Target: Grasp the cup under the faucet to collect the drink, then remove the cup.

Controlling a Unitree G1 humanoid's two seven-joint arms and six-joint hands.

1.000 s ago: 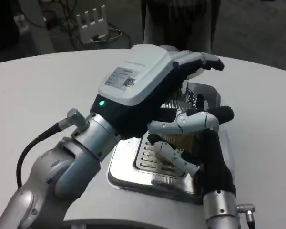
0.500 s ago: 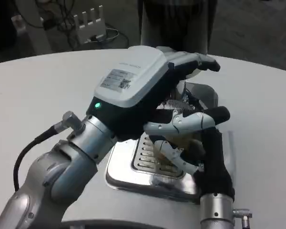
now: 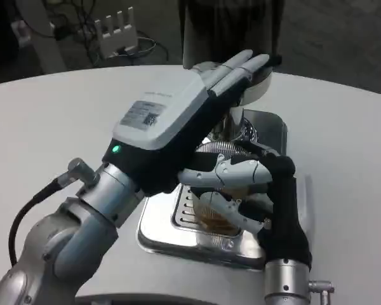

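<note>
Left hand (image 3: 178,114) fills frame centre, fingers stretched flat toward upper centre, in front of the dispenser's lower part. Right hand (image 3: 260,190) at lower right, fingers closing round the clear cup (image 3: 216,213), amber liquid in its bottom. Cup stands on the slotted steel drip tray (image 3: 178,238) on the white table (image 3: 51,121). White charger block (image 3: 117,28) upper left.

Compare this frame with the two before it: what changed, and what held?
The left hand lifted and straightened, its fingers now stretched in front of the dispenser's lower part rather than curled down. The view shifted slightly too. The right hand is now closing around the cup on the drip tray.
</note>
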